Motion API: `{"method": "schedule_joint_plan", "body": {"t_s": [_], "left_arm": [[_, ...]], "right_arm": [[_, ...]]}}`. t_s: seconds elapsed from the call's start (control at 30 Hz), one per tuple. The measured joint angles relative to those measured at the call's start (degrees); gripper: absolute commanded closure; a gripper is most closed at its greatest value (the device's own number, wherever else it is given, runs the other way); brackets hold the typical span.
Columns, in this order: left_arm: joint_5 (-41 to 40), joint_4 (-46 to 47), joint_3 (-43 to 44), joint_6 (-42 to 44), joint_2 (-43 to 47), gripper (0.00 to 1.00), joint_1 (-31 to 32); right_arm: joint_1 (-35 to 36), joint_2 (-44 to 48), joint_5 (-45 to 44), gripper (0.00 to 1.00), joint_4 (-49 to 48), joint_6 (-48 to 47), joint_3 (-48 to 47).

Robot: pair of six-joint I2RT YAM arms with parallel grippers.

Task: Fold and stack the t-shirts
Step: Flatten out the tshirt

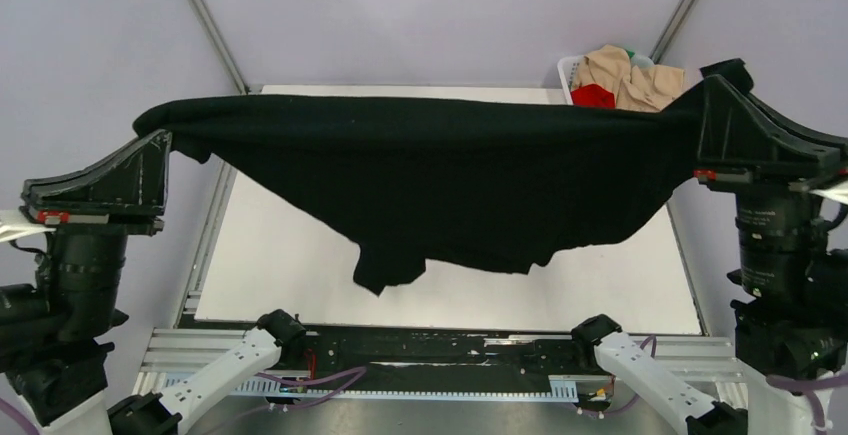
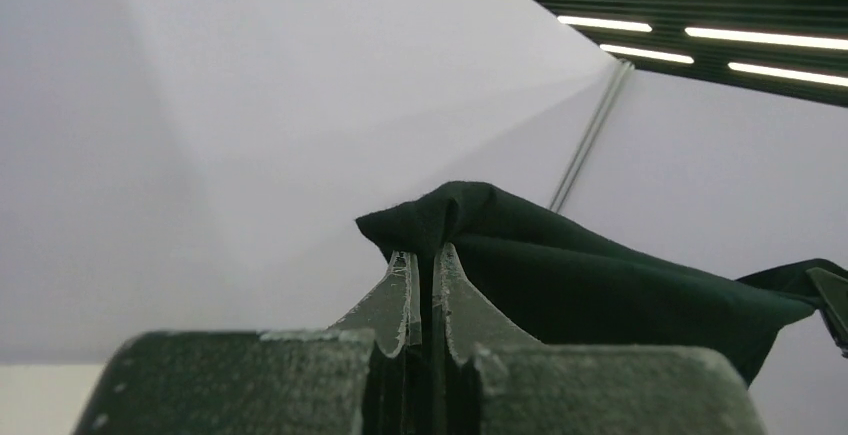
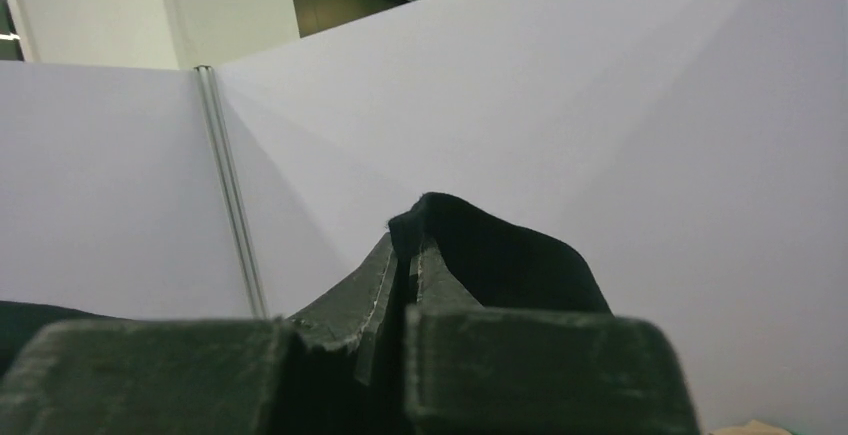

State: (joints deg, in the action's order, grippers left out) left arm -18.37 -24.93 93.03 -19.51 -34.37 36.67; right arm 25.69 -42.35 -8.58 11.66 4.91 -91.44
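Note:
The black t-shirt (image 1: 440,175) hangs stretched wide in the air above the white table (image 1: 280,265), held at both ends. My left gripper (image 1: 165,140) is shut on its left end; in the left wrist view the gripper (image 2: 426,255) pinches a fold of the black t-shirt (image 2: 600,285). My right gripper (image 1: 705,90) is shut on its right end; in the right wrist view the gripper (image 3: 412,245) pinches the black t-shirt (image 3: 500,255). A red t-shirt (image 1: 593,96) and a beige t-shirt (image 1: 635,80) lie bunched in the basket. The white tag is hidden.
A white plastic basket (image 1: 567,73) stands at the table's back right corner, behind the right gripper. The shirt's lowest corner (image 1: 385,275) hangs near the table's front edge. Grey partition walls surround the table.

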Motion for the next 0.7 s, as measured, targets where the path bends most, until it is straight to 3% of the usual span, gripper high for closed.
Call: {"method": "schedule_joint_plan", "body": {"t_s": [0.13, 0.27, 0.43, 0.5, 0.57, 0.6, 0.7], "left_arm": [[1.62, 0.55, 2.12, 0.61, -0.11, 1.00, 0.00], [-2.01, 1.22, -2.51, 0.59, -0.28, 1.00, 0.00], [-20.76, -2.40, -12.98, -2.97, -4.55, 1.00, -0.02], [-28.76, -6.60, -18.10, -7.87, -7.85, 0.78, -0.07], [-34.67, -12.98, -24.68, -13.92, -12.48, 0.28, -0.52], [-35.80, -15.76, -27.85, -16.33, -14.99, 0.07, -1.27], [-34.34, -20.76, -34.62, -21.42, -25.07, 0.01, -5.92]], "right_arm": [[0.00, 1.44, 1.09, 1.00, 0.59, 0.15, -1.38], [0.00, 0.13, -1.42, 1.00, 1.42, -0.11, 0.17], [-0.15, -8.85, -11.10, 1.00, -0.33, -1.75, 6.60], [-1.03, -15.19, -14.10, 0.99, -1.31, -2.10, 10.23], [-2.82, -23.37, -15.06, 0.86, -2.23, -1.55, 13.92], [-3.74, -28.06, -14.95, 0.70, -2.51, -0.61, 15.52], [-6.32, -43.65, -14.69, 0.14, -1.46, 3.08, 18.03]]}}
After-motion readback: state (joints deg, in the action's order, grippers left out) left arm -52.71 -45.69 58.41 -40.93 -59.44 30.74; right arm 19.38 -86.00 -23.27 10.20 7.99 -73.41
